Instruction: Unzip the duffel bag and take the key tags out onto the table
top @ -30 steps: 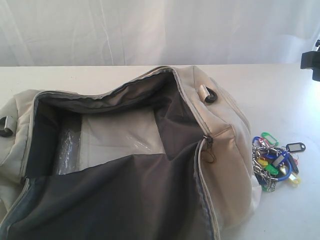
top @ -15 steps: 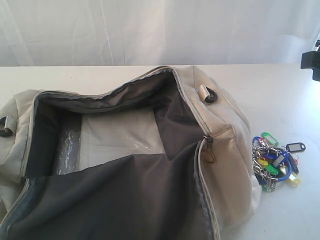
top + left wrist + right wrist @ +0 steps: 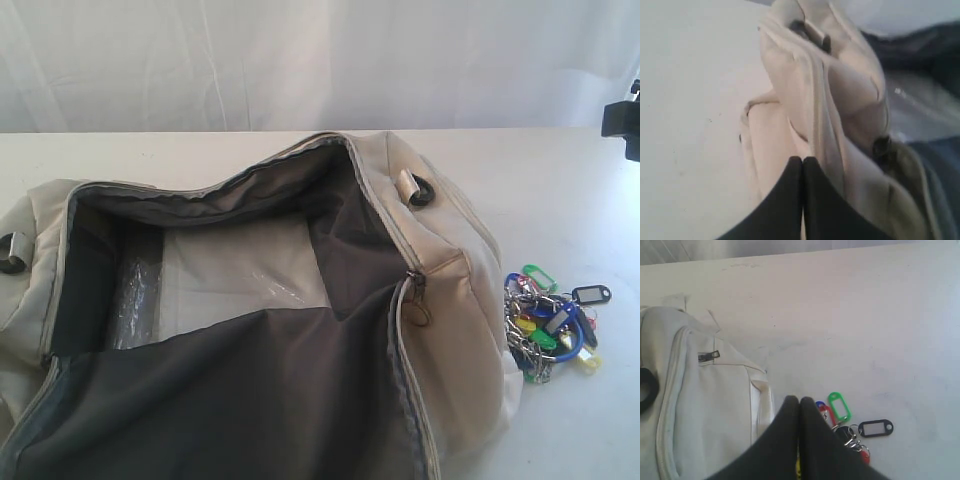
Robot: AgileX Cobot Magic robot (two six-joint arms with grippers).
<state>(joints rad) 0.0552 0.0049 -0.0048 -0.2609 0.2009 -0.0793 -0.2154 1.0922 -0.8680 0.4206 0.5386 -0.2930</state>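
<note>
A white table (image 3: 580, 190) fills my feeds, with a pale curtain (image 3: 300, 60) hanging behind it.

My right gripper (image 3: 799, 402) has its two dark fingers pressed flat together with nothing between them. On its camera the key tags (image 3: 840, 407) lie on the table just past the fingertips, and the fingers hide part of the bunch. I cannot tell how high the gripper is above them. The duffel bag (image 3: 705, 405) lies just beside the tags, with its cream end panel facing them.

My left gripper (image 3: 802, 165) is likewise pressed shut and empty. It sits over the folded cream fabric at the bag's other end, where that end meets the bare table.

In the exterior view the bag is unzipped and gaping, showing its dark lining and a pale base panel. The tags are outside it, against its right end.

I count one bag, one bunch of tags and two black strap rings, one near the right end (image 3: 421, 190) and one at the left edge (image 3: 12, 252). On the right wrist camera I can pick out one green tag, one black, two red, and bits of blue and yellow.
</note>
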